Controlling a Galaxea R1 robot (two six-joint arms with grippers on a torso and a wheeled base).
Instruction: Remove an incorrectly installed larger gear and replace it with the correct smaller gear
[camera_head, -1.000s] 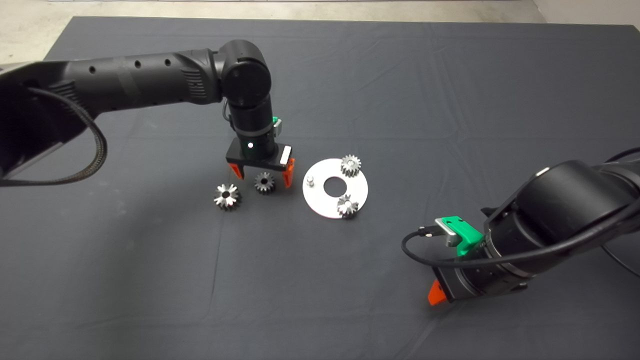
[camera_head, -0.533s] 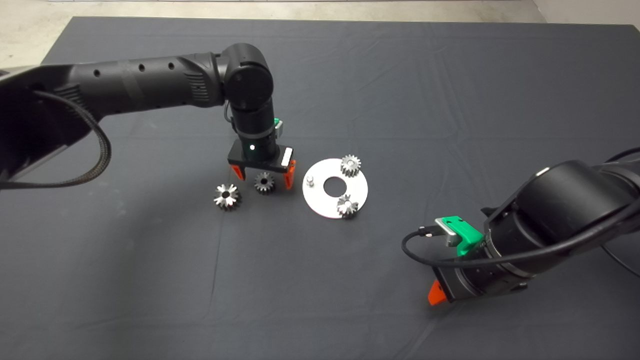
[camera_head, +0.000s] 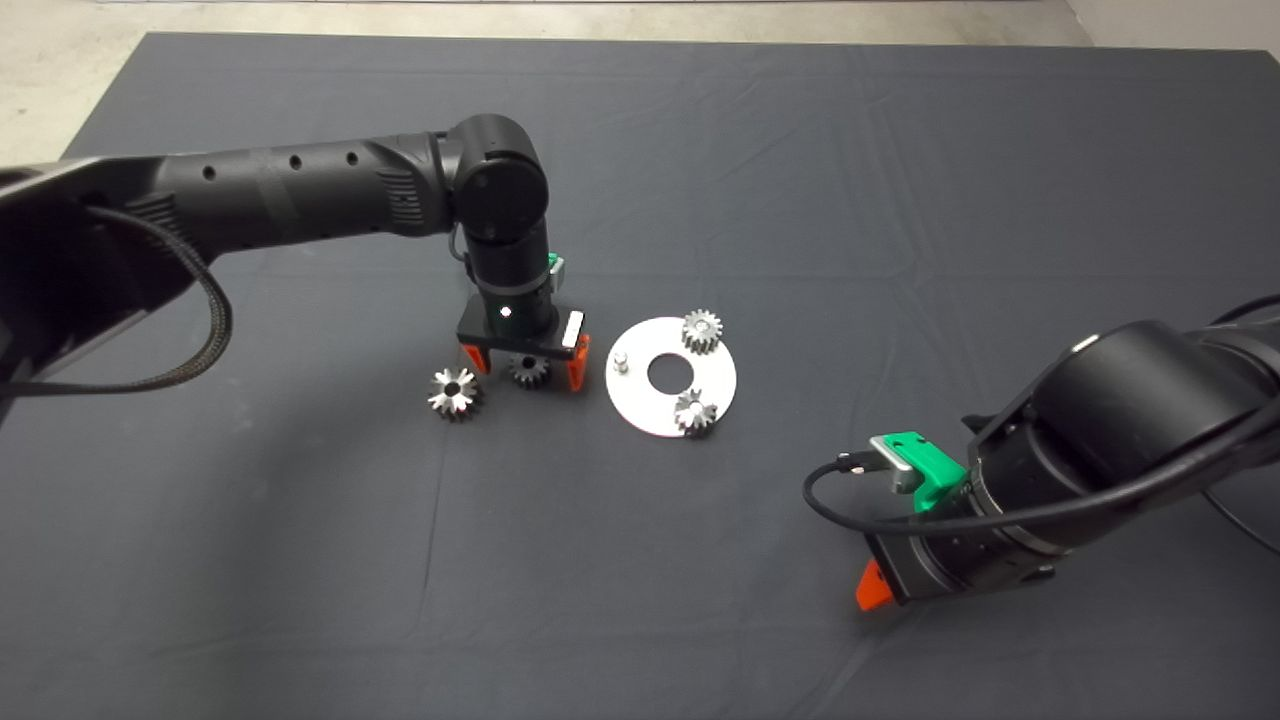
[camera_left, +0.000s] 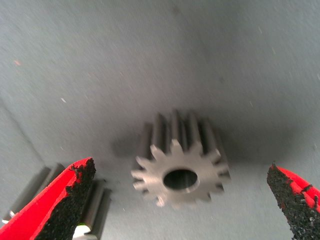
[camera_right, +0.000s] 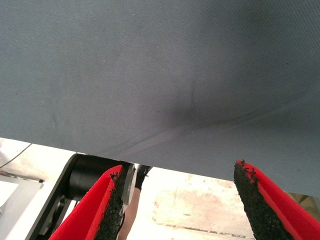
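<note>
Now, left to right. Left gripper (camera_head: 524, 362) is down low over the worktop (camera_head: 640, 560), fingers spread wide with a smaller gear (camera_head: 528, 371) lying flat between them; neither pad touches it. The left wrist view shows the same: that gear (camera_left: 179, 165) midway between the two red fingers (camera_left: 60, 200), bore facing up, gaps on both sides. Just outside this gripper's left finger sits the larger gear (camera_head: 455, 392), star-toothed, flat on the mat and apart from the finger. On the gripper's other side, near its right finger, lies a round white plate (camera_head: 645, 410) with a centre hole; a bare peg (camera_head: 620, 360) stands at the plate's near edge, and two more small gears (camera_head: 702, 330) (camera_head: 693, 411) sit on its far side. Right gripper (camera_right: 177, 200) is parked well away at the worktop's lower right edge, fingers apart, holding nothing.
</note>
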